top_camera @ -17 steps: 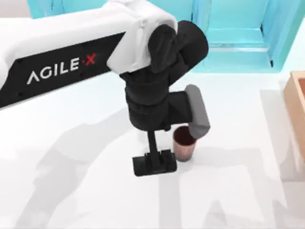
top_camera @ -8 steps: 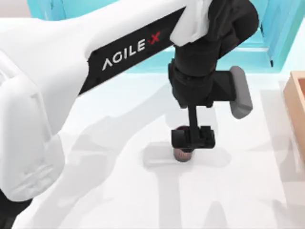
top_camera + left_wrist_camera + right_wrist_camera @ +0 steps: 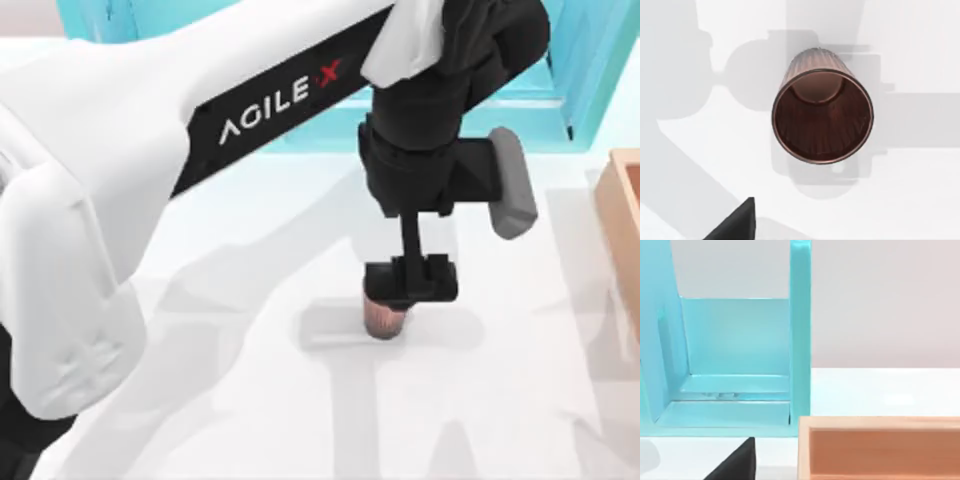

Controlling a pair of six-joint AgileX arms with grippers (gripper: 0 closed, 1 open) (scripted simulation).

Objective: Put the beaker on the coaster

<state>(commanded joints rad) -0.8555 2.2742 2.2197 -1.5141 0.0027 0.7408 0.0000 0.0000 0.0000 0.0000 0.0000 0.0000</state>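
The beaker (image 3: pixel 385 320) is a small reddish-brown ribbed cup standing upright on the white table near the middle. My left gripper (image 3: pixel 411 281) hangs directly over it, open, and covers its rim in the top view. From the left wrist view I look straight down into the beaker (image 3: pixel 821 117), with its dark inside centred below me. The coaster (image 3: pixel 624 225), a tan wooden piece with a raised rim, lies at the table's right edge, well apart from the beaker. The right wrist view faces the coaster (image 3: pixel 880 447).
A teal open-fronted rack (image 3: pixel 500 90) stands along the back of the table behind my left arm, and its upright panel (image 3: pixel 800 335) rises just behind the coaster. White table lies between the beaker and the coaster.
My left arm swung right and back, carrying the gripper from beside the beaker's left to directly above it, then shifting slightly further right and back. The beaker has stayed in place.
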